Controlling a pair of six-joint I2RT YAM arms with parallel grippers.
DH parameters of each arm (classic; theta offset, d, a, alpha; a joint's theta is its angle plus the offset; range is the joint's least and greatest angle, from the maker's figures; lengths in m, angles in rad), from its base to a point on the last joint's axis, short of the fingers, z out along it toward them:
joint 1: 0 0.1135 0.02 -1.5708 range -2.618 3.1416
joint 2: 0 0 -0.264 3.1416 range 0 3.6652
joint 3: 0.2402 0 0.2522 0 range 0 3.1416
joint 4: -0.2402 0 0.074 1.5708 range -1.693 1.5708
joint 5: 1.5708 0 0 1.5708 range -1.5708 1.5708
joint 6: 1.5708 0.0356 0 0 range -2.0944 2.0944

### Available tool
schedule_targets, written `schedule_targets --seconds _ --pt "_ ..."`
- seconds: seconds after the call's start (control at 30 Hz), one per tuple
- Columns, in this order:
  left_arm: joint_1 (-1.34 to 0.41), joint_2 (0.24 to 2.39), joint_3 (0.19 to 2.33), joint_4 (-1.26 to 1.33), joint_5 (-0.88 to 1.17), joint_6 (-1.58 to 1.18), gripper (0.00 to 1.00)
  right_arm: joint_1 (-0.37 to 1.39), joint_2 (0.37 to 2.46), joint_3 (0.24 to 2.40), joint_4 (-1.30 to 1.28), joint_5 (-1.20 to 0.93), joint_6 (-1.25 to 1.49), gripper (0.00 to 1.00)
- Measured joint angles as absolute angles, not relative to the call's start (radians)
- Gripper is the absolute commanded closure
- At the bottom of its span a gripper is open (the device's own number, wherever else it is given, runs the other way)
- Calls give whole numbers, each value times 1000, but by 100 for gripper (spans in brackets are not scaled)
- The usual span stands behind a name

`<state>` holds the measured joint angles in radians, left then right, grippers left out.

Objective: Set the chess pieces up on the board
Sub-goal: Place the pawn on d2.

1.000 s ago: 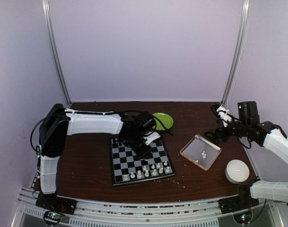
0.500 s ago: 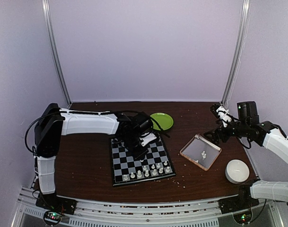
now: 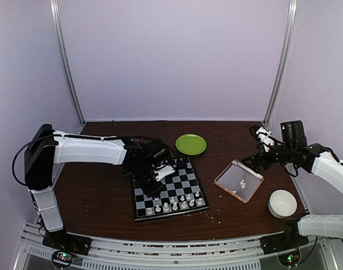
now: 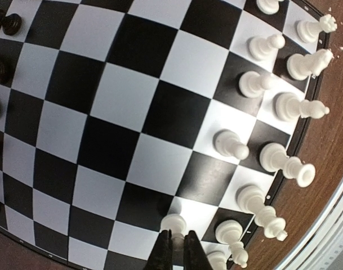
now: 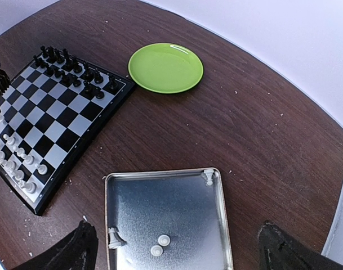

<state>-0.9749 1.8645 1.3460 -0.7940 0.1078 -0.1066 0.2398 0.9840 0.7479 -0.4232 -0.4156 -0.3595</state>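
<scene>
Chess pieces [image 3: 177, 203]: whites mostly in two rows on near edge of board [image 3: 160, 194], mid table [image 3: 103, 197]. Four more sit in tray [image 5: 160, 174] right of board: one in a corner, two close together mid-tray, one by itself against the edge. Left end effector [image 4: 177, 241] closed over board's left side, white pawn [image 4: 174, 223] at its tips, can't tell if pinched. Right end effector [image 5: 179, 250] wide open above tray, holding nothing
</scene>
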Motion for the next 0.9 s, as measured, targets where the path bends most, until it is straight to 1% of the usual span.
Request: schedule_targets --seconds 0.6,0.9 --pt "-1009 1880 1362 -757 175 -107 94 239 985 749 -428 -419 -360 0" --pt "-1010 1934 1398 -733 179 -107 94 240 985 749 -435 -419 -365 1"
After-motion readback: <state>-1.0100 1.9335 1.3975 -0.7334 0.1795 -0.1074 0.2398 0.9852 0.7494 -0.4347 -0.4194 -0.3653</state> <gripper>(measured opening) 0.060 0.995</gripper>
